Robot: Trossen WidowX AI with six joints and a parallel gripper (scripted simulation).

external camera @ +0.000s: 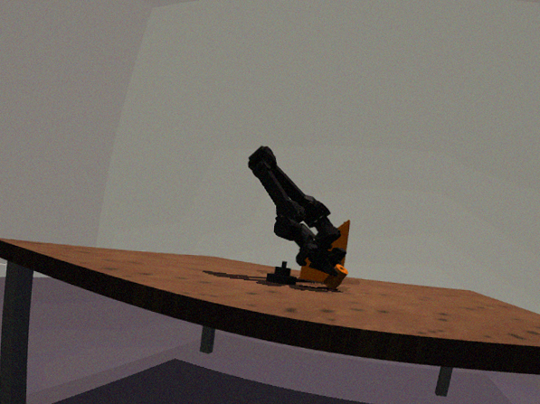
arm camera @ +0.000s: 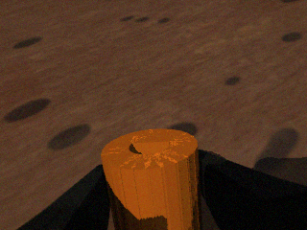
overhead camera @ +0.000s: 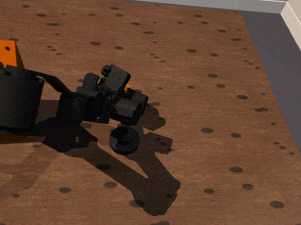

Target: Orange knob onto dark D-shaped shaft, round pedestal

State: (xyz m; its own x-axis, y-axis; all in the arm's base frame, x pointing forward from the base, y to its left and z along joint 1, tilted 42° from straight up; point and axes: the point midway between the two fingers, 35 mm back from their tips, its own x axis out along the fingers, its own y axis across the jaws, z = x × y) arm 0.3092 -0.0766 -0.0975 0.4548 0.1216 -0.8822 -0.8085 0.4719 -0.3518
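The orange knob [overhead camera: 127,87] [external camera: 336,279] [arm camera: 158,184] is held between the fingers of my gripper [arm camera: 151,166], which is shut on it. In the wrist view its round end face shows a hole, partly dark; the exterior view shows the knob tilted, low over the table. In the top view the gripper hides most of it. The dark round pedestal [overhead camera: 126,149] [external camera: 280,279] stands on the table, with the gripper off to one side and the knob apart from it. Its thin shaft [external camera: 284,264] stands upright. The shaft's flat side cannot be made out.
An orange block [overhead camera: 1,49] [external camera: 341,241] stands beside the dark arm [overhead camera: 16,97] [external camera: 280,191]. The arm's shadow falls across the wooden table [overhead camera: 200,158] [external camera: 380,322] around the pedestal. The table's edge [external camera: 347,339] shows in the exterior view.
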